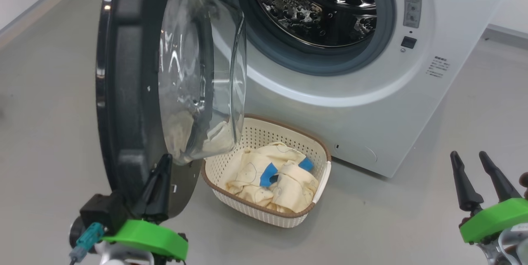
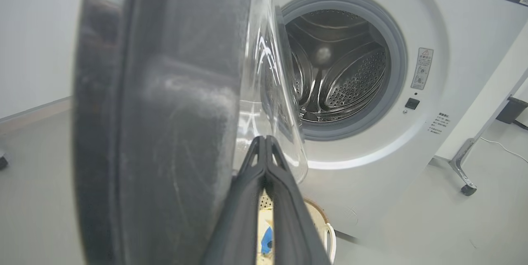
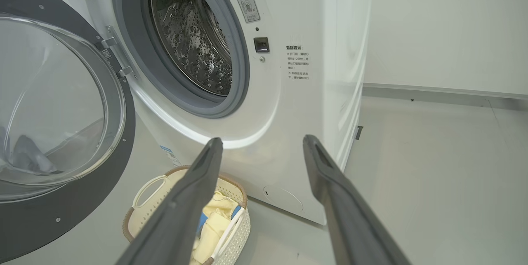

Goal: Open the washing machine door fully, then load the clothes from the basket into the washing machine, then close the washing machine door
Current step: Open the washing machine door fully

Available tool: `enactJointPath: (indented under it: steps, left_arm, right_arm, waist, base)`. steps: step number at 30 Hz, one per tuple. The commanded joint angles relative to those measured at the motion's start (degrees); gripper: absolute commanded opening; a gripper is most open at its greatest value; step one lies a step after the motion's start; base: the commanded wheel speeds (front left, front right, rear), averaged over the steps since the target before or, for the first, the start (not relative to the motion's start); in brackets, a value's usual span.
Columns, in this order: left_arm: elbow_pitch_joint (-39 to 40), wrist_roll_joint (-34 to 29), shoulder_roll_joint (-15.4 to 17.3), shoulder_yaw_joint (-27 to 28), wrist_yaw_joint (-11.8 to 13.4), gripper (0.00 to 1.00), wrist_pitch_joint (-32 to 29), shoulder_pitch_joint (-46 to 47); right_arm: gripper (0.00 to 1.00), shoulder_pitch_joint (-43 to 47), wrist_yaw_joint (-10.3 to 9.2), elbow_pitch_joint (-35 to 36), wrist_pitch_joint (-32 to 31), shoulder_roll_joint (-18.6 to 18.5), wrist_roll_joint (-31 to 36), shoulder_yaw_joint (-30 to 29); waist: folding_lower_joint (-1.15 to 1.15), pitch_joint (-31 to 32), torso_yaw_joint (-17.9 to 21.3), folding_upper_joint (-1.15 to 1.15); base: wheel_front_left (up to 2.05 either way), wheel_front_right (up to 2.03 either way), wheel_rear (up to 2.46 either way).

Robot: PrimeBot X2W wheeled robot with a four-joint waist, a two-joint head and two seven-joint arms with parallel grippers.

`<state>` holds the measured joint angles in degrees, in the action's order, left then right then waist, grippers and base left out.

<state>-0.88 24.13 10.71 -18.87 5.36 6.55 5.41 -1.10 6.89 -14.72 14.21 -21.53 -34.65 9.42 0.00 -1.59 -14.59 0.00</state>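
Clenched tip to tip, nothing seen between the long dark fingers: left gripper at the lower edge of the washing machine door.

Just above those fingertips, bulging clear glass bowl in wide glossy black rim, top cut off. Right of them, cream perforated basket, brown woven-look rim, partly hidden behind the bowl; inside, the clothes, soft pale yellow folds with blue patches. Beyond, white washing machine, dimpled steel drum, grey rubber gasket. Right gripper released, fingers spread. Contact with the door hard to make out.
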Motion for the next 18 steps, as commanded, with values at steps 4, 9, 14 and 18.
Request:
enactJointPath:
  steps: [4,9,14,18]
  left_arm:
    - [1.6,-1.4,3.1,4.8,1.5,0.00,1.3,2.8]
    - [0.0,-1.4,4.8,7.0,2.5,0.00,1.4,4.4]
    - [-1.8,-1.1,6.3,9.1,3.0,0.00,2.2,6.2]
    - [-4.2,-1.0,7.4,10.6,3.2,0.00,3.1,7.8]
  right_arm:
    - [1.00,-1.6,0.59,2.0,0.8,-2.0,0.0,0.4]
    - [1.00,-2.0,0.59,2.1,0.8,-2.2,-0.1,0.5]
    - [1.00,-2.4,0.59,2.1,0.8,-2.3,-0.1,0.6]
    - [1.00,-2.8,0.59,2.2,0.8,-2.6,-0.1,0.7]
  waist:
    - [0.00,-1.0,-1.0,0.00]
    - [0.00,-1.7,-1.6,0.00]
    - [0.00,-2.4,-1.7,0.00]
    - [0.00,-3.3,-1.8,0.00]
  base:
    - [0.00,0.00,0.00]
    - [0.00,0.00,0.00]
    - [0.00,0.00,0.00]
    - [0.00,0.00,0.00]
